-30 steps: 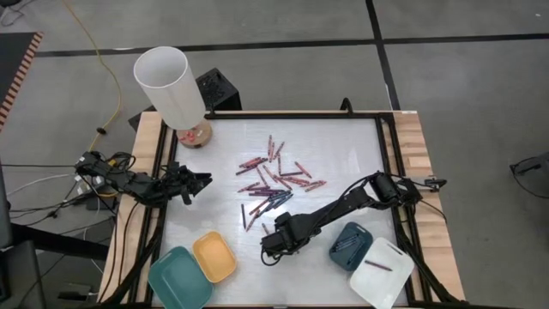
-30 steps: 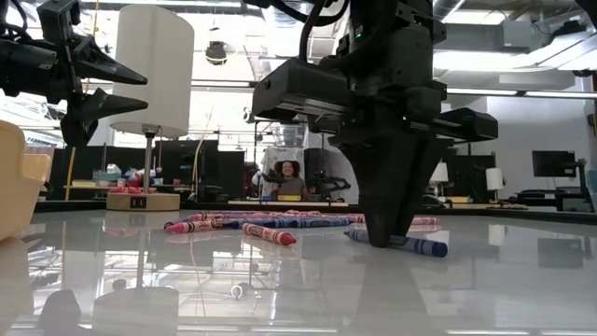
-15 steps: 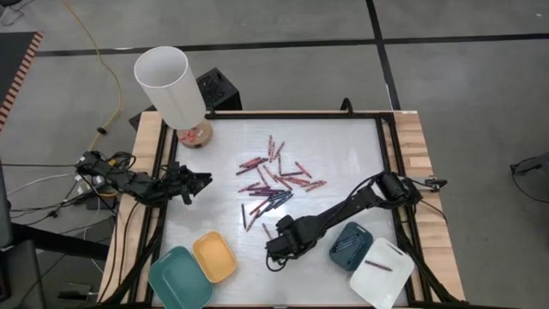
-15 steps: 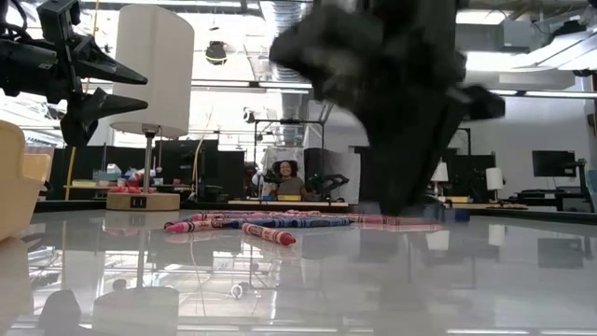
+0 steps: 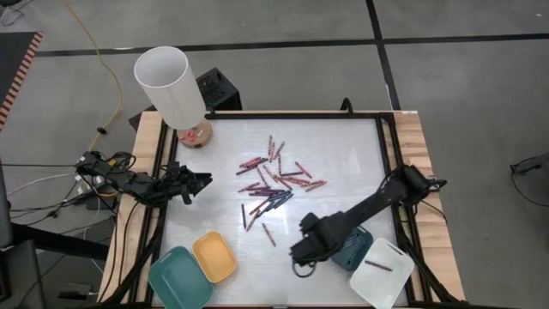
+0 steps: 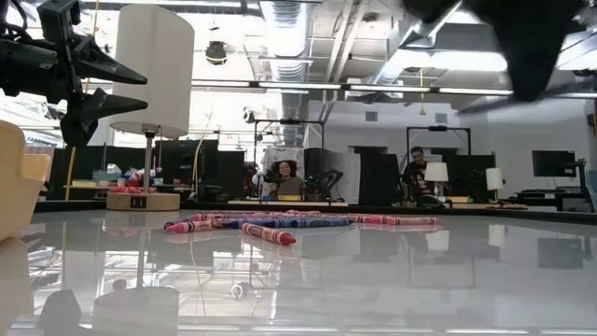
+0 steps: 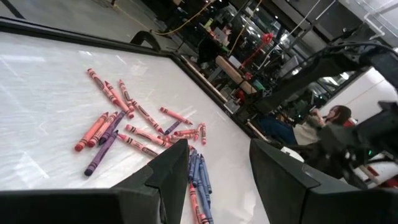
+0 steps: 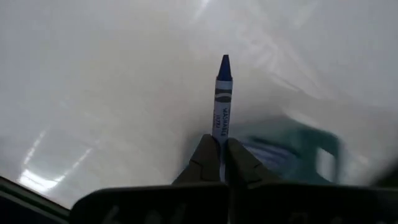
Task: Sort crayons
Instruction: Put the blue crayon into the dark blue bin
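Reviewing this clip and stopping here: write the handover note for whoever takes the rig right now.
Right gripper: shut on a blue crayon, raised beside the dark-blue tray.
Left gripper: open, empty, waiting at the table's left edge.
Done: blue crayons already lie in the dark-blue tray; one crayon in the white tray.
Left: the crayon pile at table centre is unsorted; the yellow tray and teal tray look empty.
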Controlling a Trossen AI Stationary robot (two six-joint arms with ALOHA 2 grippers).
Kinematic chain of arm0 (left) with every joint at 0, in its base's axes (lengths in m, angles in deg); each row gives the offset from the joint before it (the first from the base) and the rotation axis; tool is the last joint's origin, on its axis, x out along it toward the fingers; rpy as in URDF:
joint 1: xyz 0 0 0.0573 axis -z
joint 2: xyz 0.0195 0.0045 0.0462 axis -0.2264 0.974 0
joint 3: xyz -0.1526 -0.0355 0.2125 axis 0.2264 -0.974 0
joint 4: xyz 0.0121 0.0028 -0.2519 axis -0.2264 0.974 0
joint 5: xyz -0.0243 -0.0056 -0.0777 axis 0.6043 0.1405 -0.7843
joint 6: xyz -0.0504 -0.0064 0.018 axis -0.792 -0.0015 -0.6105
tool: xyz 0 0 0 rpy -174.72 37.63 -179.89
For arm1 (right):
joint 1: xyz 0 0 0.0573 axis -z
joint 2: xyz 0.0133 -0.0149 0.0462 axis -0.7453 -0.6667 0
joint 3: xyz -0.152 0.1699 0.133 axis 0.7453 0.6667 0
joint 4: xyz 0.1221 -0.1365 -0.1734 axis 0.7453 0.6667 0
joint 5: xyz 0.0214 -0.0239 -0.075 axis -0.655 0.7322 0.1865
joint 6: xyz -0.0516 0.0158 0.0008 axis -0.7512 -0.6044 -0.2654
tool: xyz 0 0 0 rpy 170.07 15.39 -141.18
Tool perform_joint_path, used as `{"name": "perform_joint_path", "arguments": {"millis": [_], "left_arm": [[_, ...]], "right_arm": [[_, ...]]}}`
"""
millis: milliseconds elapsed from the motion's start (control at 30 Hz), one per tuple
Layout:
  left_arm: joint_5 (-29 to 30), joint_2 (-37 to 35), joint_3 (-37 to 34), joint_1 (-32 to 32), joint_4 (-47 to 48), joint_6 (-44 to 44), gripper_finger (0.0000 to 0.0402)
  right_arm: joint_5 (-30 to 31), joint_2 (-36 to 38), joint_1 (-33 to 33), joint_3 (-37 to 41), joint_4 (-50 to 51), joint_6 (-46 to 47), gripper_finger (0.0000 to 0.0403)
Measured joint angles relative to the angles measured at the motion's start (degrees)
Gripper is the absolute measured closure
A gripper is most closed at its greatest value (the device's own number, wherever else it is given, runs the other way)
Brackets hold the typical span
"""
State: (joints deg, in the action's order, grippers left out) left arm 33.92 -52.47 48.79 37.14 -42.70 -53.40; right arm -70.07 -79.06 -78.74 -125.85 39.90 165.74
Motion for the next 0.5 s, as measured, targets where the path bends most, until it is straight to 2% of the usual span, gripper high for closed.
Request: {"name": "perform_joint_path", "arguments": {"millis": [167,267,367,500], "left_arm": [[0.06,0.00,0.00,0.02,0.00,0.00,0.0241],[0.13,0.00,0.00,0.02,0.00,0.00,0.0241],[0.66,0.00,0.00,0.00,0.02,-0.10,0.0241],[1.60,0.00,0.00,0.01,0.09,-0.17,0.0241]], "right_arm": [[0.17,3.09,-3.58,-0.02,6.70,5.86,0.0401],[0.78,4.46,-5.69,-0.02,6.29,7.58,0.0401],[1.65,4.43,-7.06,-0.07,6.55,13.56,0.0401],[1.91,4.09,-8.75,-0.07,6.54,14.13,0.0401]]}}
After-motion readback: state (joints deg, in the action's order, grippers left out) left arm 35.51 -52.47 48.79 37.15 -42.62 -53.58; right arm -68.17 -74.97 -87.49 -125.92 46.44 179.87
